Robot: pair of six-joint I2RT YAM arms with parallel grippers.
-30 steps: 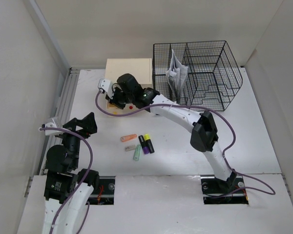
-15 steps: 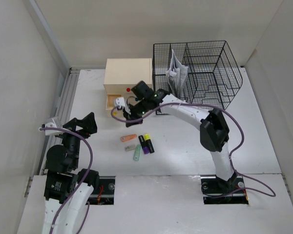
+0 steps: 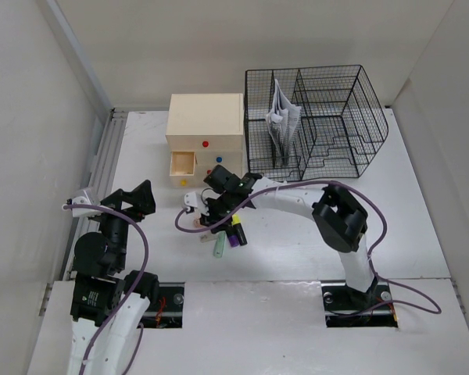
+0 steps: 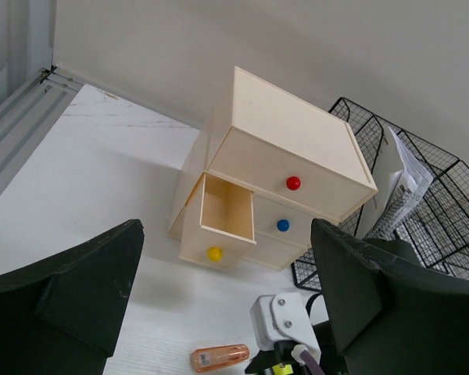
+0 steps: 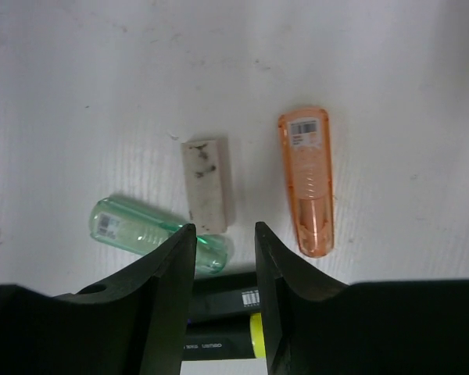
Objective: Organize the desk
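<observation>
The desk [image 3: 391,219] is a white tabletop. My right gripper [image 3: 209,221] hovers low over a cluster of small items, open with a narrow gap and empty. In the right wrist view the gripper [image 5: 224,230] is above the near end of a dirty white eraser [image 5: 207,183]. An orange case [image 5: 311,187] lies to its right and a green case [image 5: 144,234] to its left. Yellow and purple highlighters [image 5: 242,332] lie under the fingers. My left gripper [image 3: 137,199] is wide open and empty, left of the cluster.
A cream drawer box [image 3: 205,133] stands at the back, its lower-left drawer [image 4: 227,207] pulled open and empty. A black wire mesh rack [image 3: 328,117] holding papers [image 3: 284,117] stands to its right. A metal rail [image 3: 102,156] runs along the left side.
My right gripper has moved from the open drawer toward the near side, down over the cluster of small items. The left arm has not moved.
</observation>
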